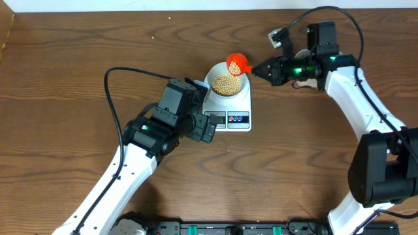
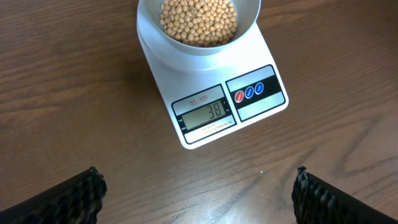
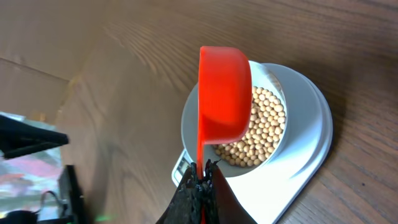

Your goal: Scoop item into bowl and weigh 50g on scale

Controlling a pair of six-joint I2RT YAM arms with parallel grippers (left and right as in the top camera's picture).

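Fingers (image 3: 185,200) of the right gripper (image 3: 202,180) pinch a red plastic scoop (image 3: 224,93) tipped above the small white bowl (image 2: 250,23) of round tan beans (image 2: 199,22) on the flat white digital scale (image 2: 163,70), which reads 38, evidently to top it up, while the left gripper (image 2: 198,179) hangs spread and empty.

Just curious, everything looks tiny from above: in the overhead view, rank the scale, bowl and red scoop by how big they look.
Largest to smallest:
1. scale
2. bowl
3. red scoop
The red scoop is held above the bowl, nearer the camera, yet looks clearly smallest.
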